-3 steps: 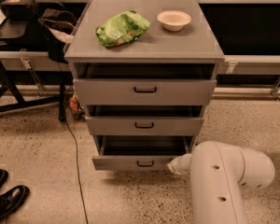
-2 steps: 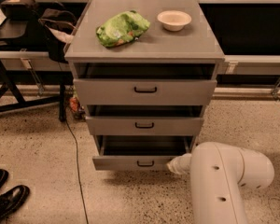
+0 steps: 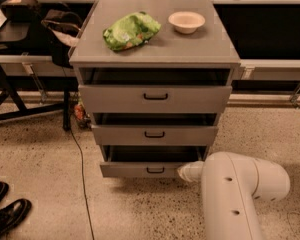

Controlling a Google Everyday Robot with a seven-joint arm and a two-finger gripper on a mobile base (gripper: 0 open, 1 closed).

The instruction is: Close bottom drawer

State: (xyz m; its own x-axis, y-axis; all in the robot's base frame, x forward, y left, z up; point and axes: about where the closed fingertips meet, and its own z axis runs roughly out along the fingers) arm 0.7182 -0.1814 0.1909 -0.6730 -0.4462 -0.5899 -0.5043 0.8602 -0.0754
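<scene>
Here the gripper sits at the right end of the slim grey front of the bottom drawer, apparently touching it; I cannot tell whether it is open or closed. That drawer, lowest in the boxy matte cabinet, stands out toward the near side, so the push seems in hand, calling for a straight, level shove to the far side.

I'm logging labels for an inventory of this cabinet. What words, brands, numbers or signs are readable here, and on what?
No text can be read anywhere.
green bag on the cabinet top: any print is too blurred to read.
bowl: no marking visible.
bottom drawer: plain front, no label.
gripper, at the bottom drawer's right end: no marking visible.
</scene>
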